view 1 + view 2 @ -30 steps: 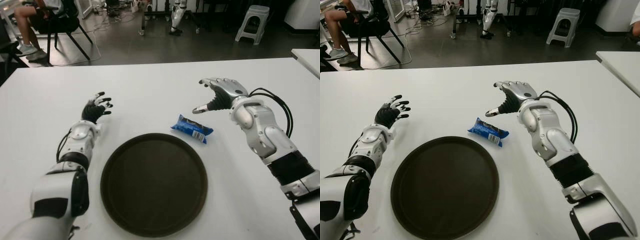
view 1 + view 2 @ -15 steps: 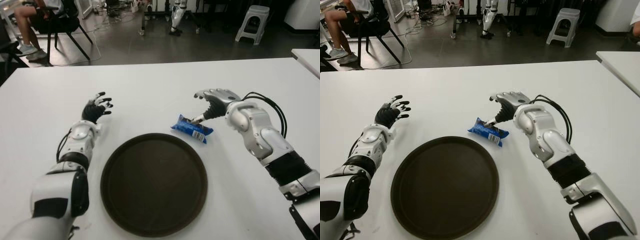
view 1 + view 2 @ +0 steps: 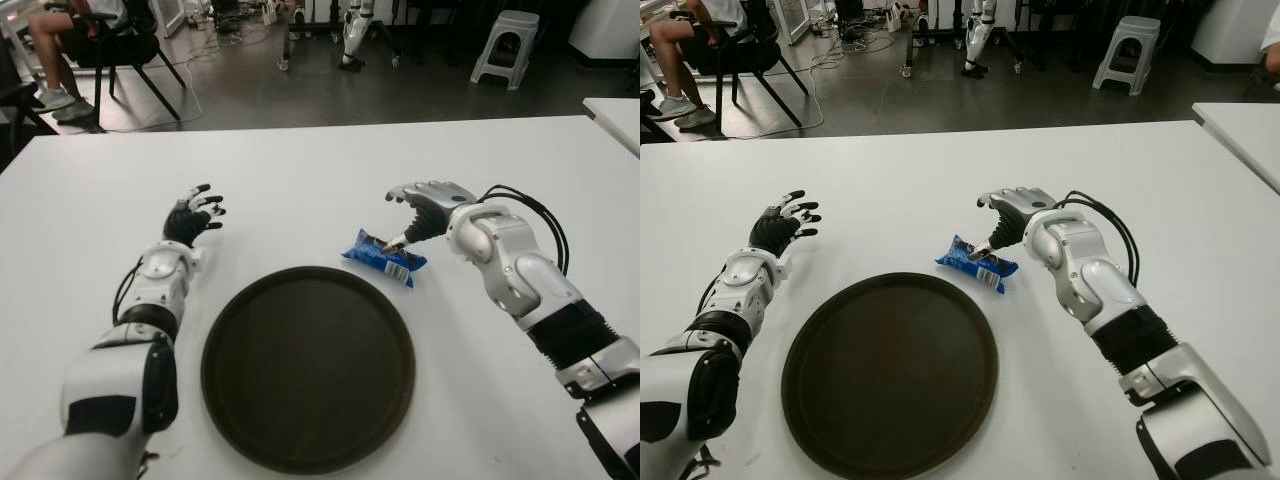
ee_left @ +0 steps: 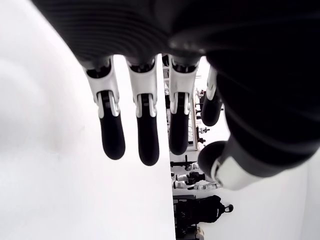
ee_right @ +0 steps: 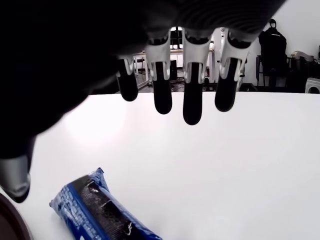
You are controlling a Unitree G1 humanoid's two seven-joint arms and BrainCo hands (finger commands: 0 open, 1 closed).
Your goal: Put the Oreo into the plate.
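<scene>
Under the right hand (image 3: 420, 205), by its thumb tip, lies the Oreo (image 3: 385, 256), a blue packet flat on the white table (image 3: 300, 180). The hand arches over the packet's far end with four fingers (image 5: 192, 102) extended and spread, pointing away from the packet and clear of it. The thumb angles down toward the wrapper's upper edge; the eye views suggest contact or near contact, but actual touch cannot be confirmed. The hand is open and has no hold on anything.

Nearer the robot than the hand, and to its left, sits the plate (image 3: 308, 368), a dark round tray with a low rim. The Oreo is just beyond the plate's far right rim, outside it, resting on the table and not on the plate. In the right wrist view a sliver of the plate's edge shows beside the packet's end.

Well to the left of the right hand, on the other side of the plate, is the left hand (image 3: 192, 216). Its fingers (image 4: 141, 132) are straight and slightly fanned, open, holding nothing. Whether it touches the table cannot be told.

Beyond the table edge, a person (image 3: 70, 40) sits on a chair, and a stool (image 3: 505, 45) stands on the floor.
</scene>
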